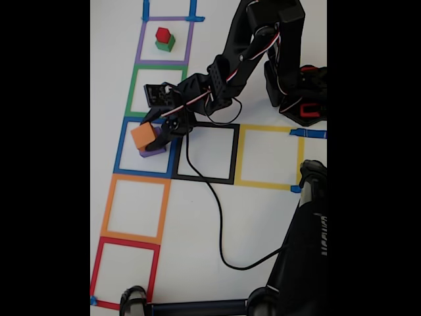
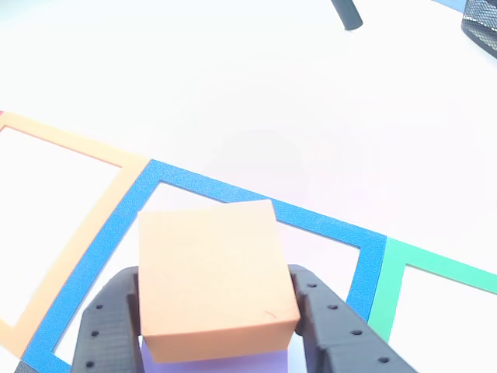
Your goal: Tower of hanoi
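Now my pincer (image 2: 220, 330) clamps the plain orange cube (image 2: 213, 280), sitting on the bigger purple cube (image 1: 154, 150) inside the blue tape square (image 1: 122, 141) on the bench, left of the black outline (image 1: 235, 153), so the tower builds by size.

White table (image 1: 263, 217), marked with flat tape square outlines: purple (image 1: 164, 41), green (image 1: 156, 90), blue (image 1: 146, 147), orange (image 1: 135, 208) and red (image 1: 125, 270) running in a column down the fixed view, black (image 1: 205, 153) and yellow (image 1: 268, 157) branching right from the blue. Inside the purple outline, green cube (image 1: 165, 43) resting on the surface. Inside the blue outline, purple cube (image 1: 153, 149) sitting on the surface. Black cable (image 1: 219, 224) trailing across the bare white. Arm base (image 1: 301, 95) standing at upper right.
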Robot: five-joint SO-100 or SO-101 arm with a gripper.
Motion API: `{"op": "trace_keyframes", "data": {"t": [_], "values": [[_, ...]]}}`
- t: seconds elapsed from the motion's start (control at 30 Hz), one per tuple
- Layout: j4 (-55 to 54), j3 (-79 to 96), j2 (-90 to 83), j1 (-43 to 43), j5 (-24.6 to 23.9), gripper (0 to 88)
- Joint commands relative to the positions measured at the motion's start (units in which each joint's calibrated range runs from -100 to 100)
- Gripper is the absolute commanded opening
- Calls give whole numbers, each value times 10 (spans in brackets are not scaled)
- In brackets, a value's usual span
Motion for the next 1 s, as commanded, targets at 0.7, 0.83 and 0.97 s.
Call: {"op": "trace_keyframes", "data": {"t": [0.7, 0.83, 0.97], "values": [[-88, -5, 77, 33, 4, 135], [-96, -4, 80, 33, 4, 180], [-101, -2, 78, 32, 4, 232]]}}
